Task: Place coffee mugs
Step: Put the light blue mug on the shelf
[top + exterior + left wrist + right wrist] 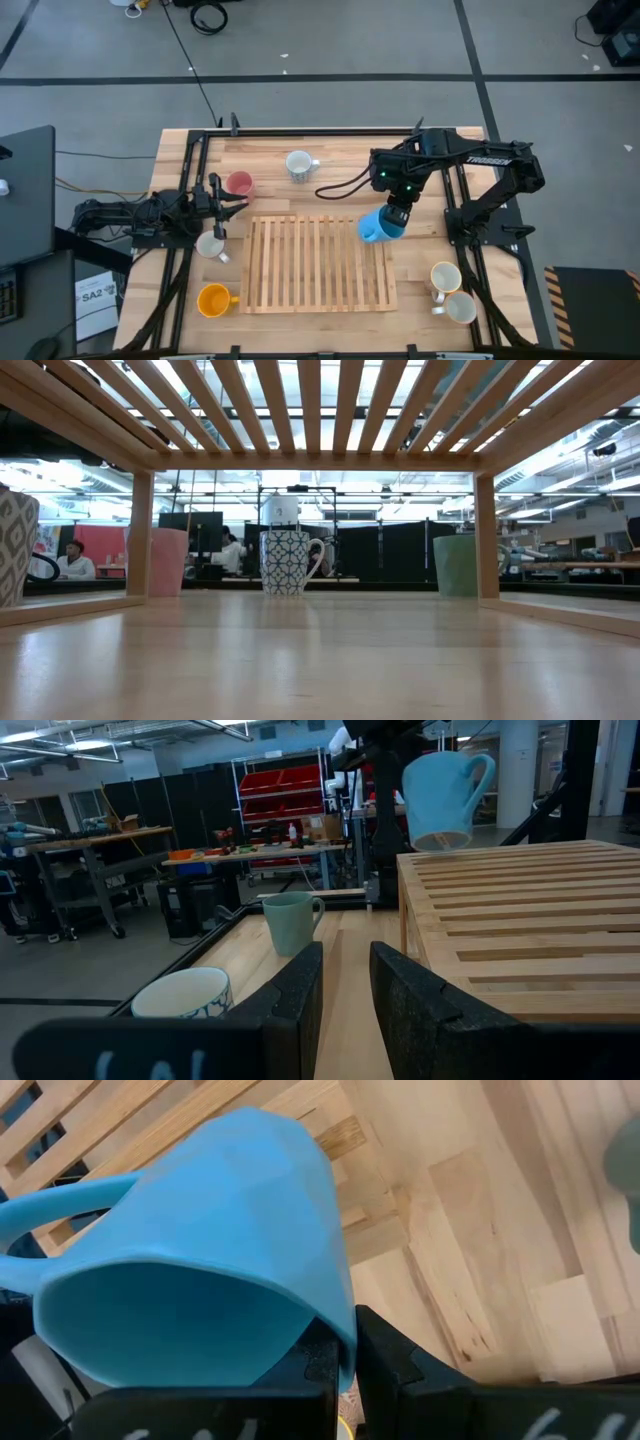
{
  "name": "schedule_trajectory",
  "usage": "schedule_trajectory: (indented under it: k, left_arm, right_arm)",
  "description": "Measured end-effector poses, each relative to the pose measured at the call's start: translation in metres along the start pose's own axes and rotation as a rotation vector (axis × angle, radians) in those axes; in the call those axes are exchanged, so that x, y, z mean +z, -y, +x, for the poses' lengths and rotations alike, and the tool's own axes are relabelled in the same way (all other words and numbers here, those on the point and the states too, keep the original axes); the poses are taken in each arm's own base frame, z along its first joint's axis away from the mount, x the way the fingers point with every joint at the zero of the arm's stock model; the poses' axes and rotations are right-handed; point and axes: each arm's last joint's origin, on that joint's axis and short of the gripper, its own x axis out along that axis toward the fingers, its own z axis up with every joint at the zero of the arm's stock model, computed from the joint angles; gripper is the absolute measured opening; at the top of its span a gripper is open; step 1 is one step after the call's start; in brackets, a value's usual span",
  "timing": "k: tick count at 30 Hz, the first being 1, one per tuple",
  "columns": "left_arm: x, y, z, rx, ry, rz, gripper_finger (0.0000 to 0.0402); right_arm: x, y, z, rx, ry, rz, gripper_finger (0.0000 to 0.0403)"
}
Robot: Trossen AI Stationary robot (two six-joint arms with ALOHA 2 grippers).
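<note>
A blue coffee mug [378,228] hangs over the far right corner of the wooden slatted rack [320,265], with my right gripper [398,214] shut on it from above. The left wrist view shows the blue mug [440,790] above the rack top [530,910]. My left gripper [226,205] waits at the table's left, open, with nothing between its fingers [345,990]. On the table stand a pink mug [239,184], a patterned white mug [298,164], a white mug [211,245], an orange mug [213,299], a cream mug [445,277] and a green mug [290,920]. My right gripper holds the blue mug by its rim wall [345,1342], one finger inside the mug and one [390,1370] outside. The fingers come from above, pointing steeply down. The mug hangs tilted below them, mouth up toward the wrist, handle [40,1220] to one side, its base [438,841] clear of the rack.
The rack fills the table's middle, its slats [320,410] standing on legs above the tabletop. Black frame rails [190,170] run along the table's left and right sides. Beyond the table's far edge are shelves, benches and a seated person [72,560].
</note>
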Motion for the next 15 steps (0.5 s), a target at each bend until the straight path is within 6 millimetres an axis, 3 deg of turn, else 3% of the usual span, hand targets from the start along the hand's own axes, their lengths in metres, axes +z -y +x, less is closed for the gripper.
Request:
schedule_trajectory:
  k: [15]
  left_arm:
    - [0.0,0.0,0.0,0.0,0.0,0.0,0.0094]
  right_arm:
    - [0.0001,-0.0022,-0.004,0.04,0.003,0.005,0.0023]
